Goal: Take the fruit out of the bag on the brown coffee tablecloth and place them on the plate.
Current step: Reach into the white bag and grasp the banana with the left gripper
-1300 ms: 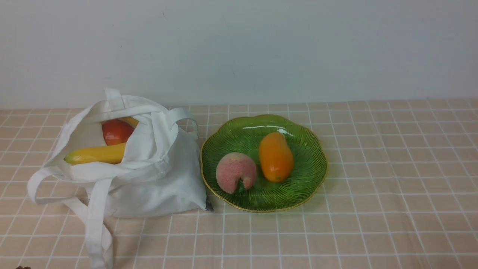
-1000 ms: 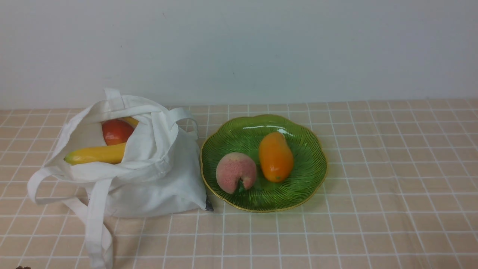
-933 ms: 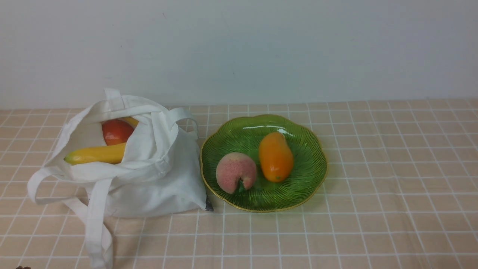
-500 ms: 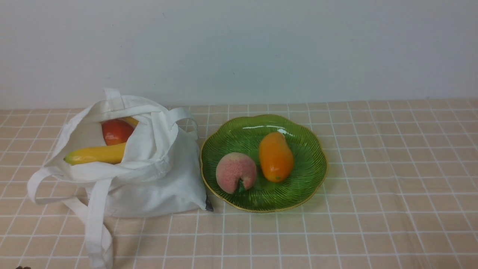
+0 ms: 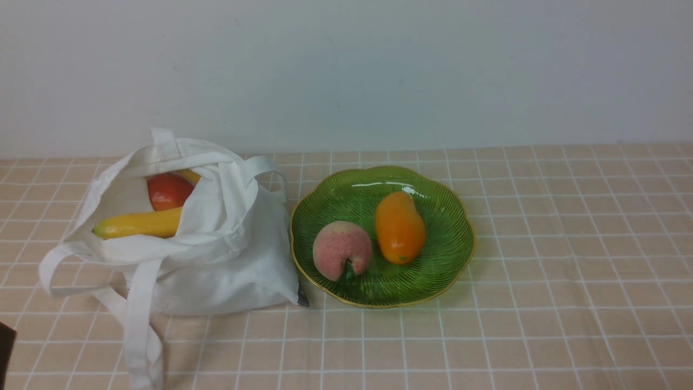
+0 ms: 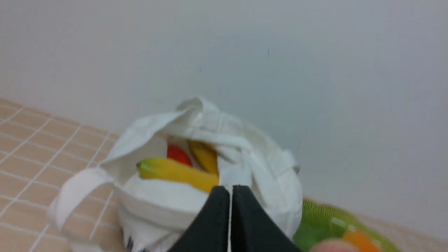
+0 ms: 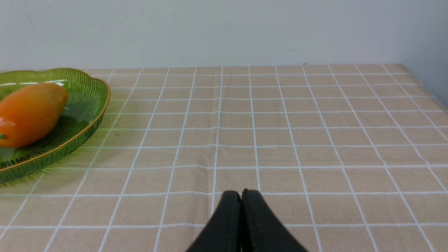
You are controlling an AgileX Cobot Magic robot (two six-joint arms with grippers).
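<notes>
The banana [image 5: 138, 223] and the red fruit [image 5: 169, 190] lie in the open bag [image 5: 227, 260], just beside the plate [image 5: 449, 216]. The left gripper [image 6: 230, 190] and the right gripper [image 7: 240, 194] are both pressed together — going in like that, the left one could push the banana deeper or snag a strap [image 5: 138, 303]. A blurry yellow bit [image 6: 204, 155] behind may be more fruit.

Bag [image 5: 216, 260] left of plate [image 5: 444, 271], banana [image 5: 141, 223] inside bag.
</notes>
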